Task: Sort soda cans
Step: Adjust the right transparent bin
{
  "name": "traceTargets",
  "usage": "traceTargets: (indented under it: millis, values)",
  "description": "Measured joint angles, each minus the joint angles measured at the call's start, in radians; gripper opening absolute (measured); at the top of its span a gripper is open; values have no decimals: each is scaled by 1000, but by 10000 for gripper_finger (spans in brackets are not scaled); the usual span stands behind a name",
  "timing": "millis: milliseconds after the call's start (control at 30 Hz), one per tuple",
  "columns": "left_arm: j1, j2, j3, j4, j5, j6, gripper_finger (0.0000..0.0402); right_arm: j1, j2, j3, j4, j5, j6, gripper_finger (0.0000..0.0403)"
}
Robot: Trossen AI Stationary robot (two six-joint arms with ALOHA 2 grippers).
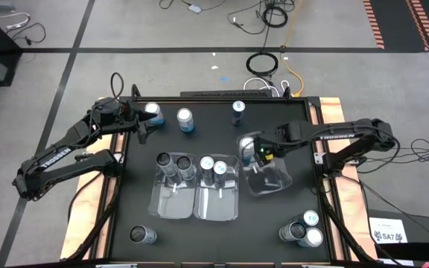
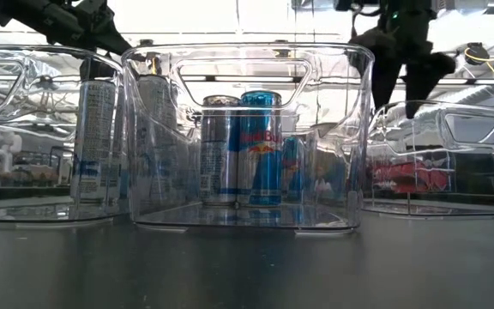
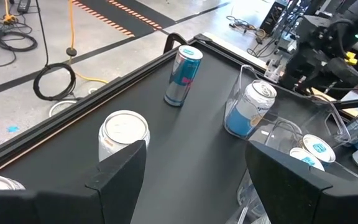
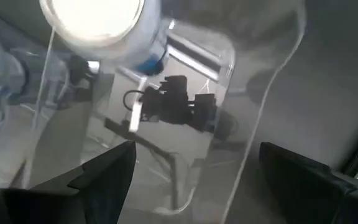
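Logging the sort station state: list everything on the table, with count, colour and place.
Clear plastic bins: three, side by side mid-table; left and middle hold two cans each, right bin has one can inside.
Soda cans at the far edge: three, silver-white and blue.
Can in the right bin: one, blue-and-white.
Cans at the near right corner: three.
Can at the near left: one, dark.
Left pincer: open, by the far-left can.
Right pincer: open, over the right bin.

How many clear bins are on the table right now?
3. The left bin and the middle bin sit side by side at the table's centre. The right bin stands askew just right of them. The overhead view shows the whole table, so none should be hidden.
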State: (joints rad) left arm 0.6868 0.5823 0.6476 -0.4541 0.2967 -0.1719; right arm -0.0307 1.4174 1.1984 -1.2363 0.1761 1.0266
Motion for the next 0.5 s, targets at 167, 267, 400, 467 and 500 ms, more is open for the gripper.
traceTargets:
  millis: [167,267,400,467,500]
  values:
    - [0,0,0,0,-21,0,284,-153,-2,0,57,-84,-329,334]
    - [0,0,0,0,-26,0,284,-249,-2,5,80,-100,-502,334]
    - [0,0,0,0,-27,0,284,-348,-2,45,67,-99,-691,334]
    - [0,0,0,0,-27,0,284,-383,-1,65,71,-99,-791,334]
    - [0,0,0,0,-27,0,284,-396,4,75,73,-99,-843,333]
